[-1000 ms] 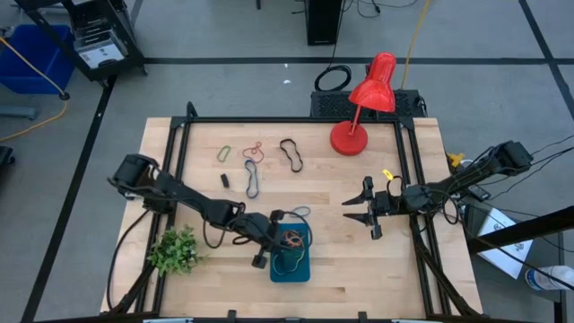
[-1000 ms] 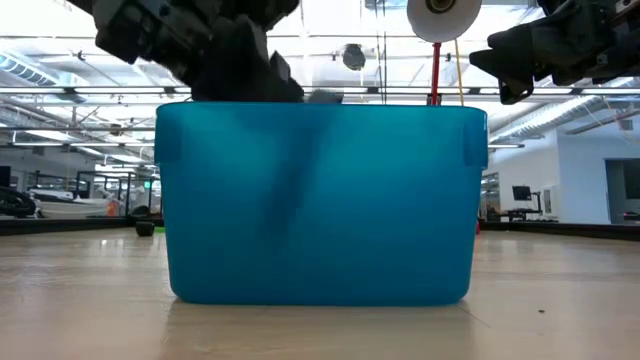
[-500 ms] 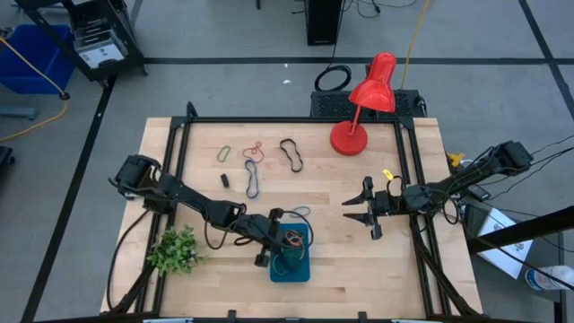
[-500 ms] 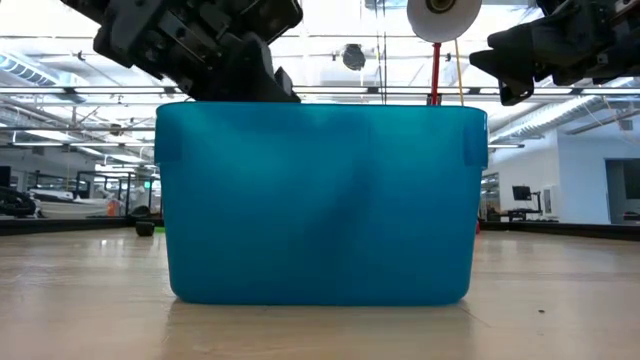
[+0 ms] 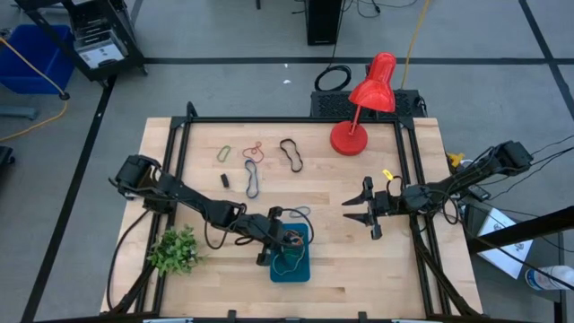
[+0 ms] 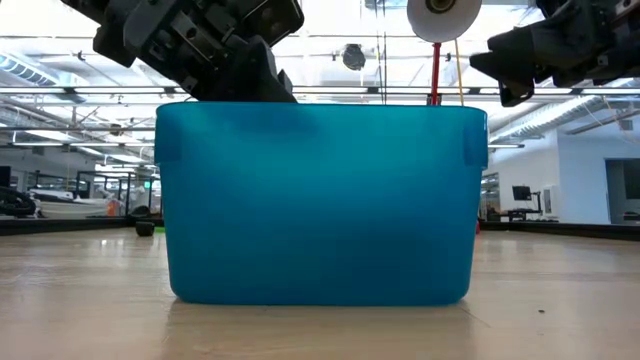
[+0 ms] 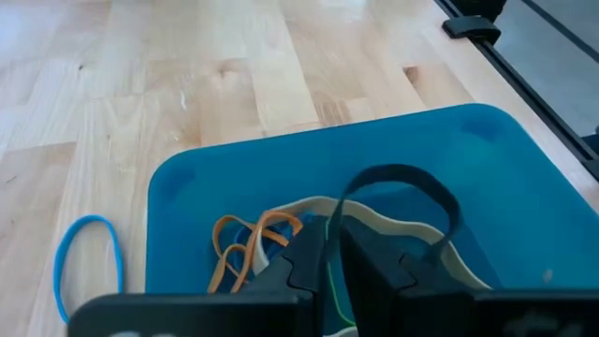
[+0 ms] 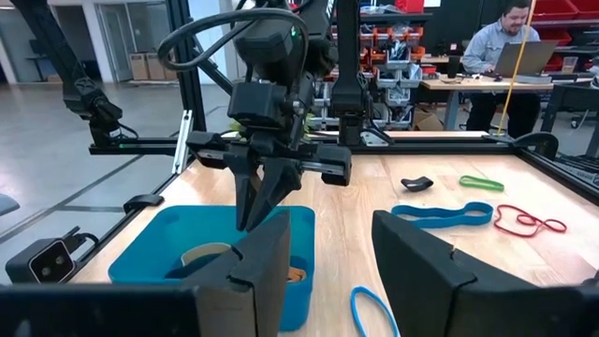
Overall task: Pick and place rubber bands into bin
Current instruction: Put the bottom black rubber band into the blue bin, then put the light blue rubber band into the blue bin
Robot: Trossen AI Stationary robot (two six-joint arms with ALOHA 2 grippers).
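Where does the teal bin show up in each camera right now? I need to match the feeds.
High view: the bin sits at the table's front edge, centre, under the left tool.
Low view: the bin's wall fills the middle of the picture.
Left wrist view: the bin lies just ahead, rubber bands inside.
Right wrist view: the bin is lower left.
Shared landmark: the left tool, over the bin in every view.

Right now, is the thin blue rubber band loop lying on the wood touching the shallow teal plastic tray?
Apart. The left wrist view shows bare wood between the blue loop and the teal tray wall.
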